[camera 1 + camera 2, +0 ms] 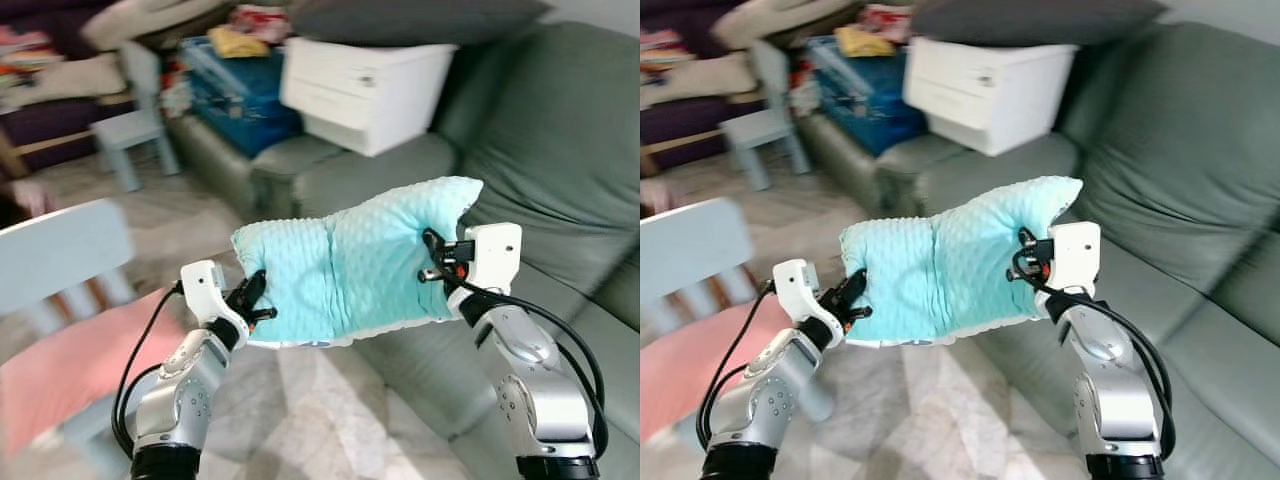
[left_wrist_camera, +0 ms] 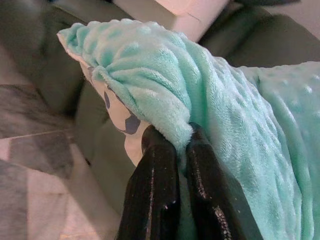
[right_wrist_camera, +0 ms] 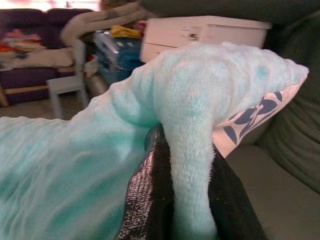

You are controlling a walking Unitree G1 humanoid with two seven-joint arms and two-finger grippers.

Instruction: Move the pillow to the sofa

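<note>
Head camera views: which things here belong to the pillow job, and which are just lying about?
Job: pillow, pinched by left gripper and right gripper; sofa.
Lying about: white box, blue crate, small stool, pale chair, grey cushion.

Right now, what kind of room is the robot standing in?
Most likely a lived-in living room: a grey-green sofa, a small light blue child's chair, and a white storage box beside a blue crate piled on the sofa.
</note>
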